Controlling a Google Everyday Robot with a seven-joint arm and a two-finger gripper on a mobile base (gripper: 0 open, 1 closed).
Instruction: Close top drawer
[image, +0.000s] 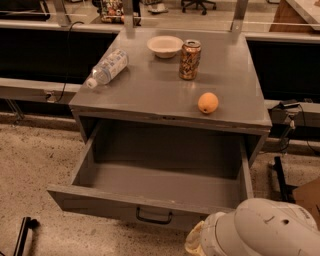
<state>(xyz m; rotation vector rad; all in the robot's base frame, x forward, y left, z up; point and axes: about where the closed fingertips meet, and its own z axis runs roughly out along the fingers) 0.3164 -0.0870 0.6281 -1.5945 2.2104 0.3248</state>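
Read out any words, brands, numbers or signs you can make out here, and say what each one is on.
No text here is legible.
can: patterned print on its side, too blurred to read.
water bottle: pale label, too blurred to read.
bowl, orange, top drawer: no markings show.
arm, lower right before the open drawer: no lettering shows; the gripper itself is partly in sight.

One bottle (107, 67), bowl (164, 46), can (190, 60), orange (208, 103); gripper partly seen

Matt metal top drawer (165, 182), hand partly in view
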